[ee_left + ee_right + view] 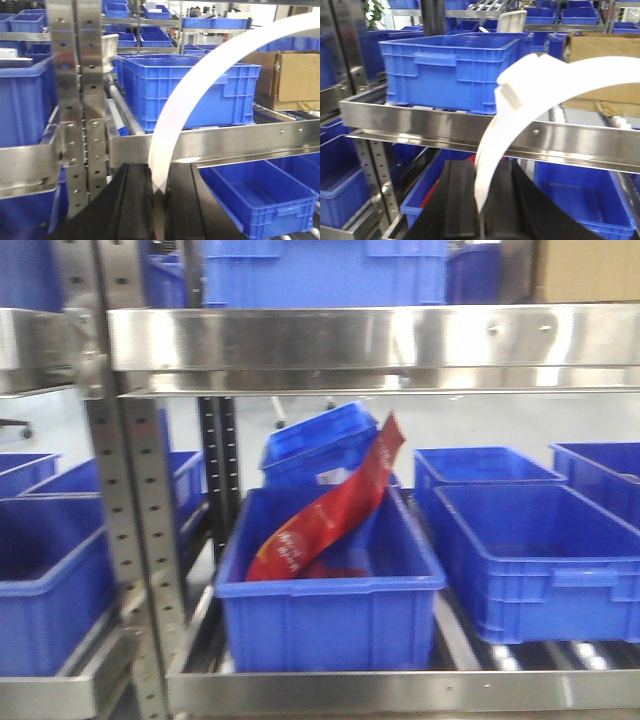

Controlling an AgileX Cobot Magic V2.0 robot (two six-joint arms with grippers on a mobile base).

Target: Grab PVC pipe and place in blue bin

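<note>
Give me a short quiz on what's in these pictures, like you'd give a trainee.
1. True or false: the left hand and right hand are both empty.
2. What lies in the middle blue bin in the front view? A) a cardboard box B) a red packet C) a bottle
3. Fill in: the shelf rails are made of shiny ____.
Key: 1 false, each clamps a white curved pipe; 2 B; 3 metal.
</note>
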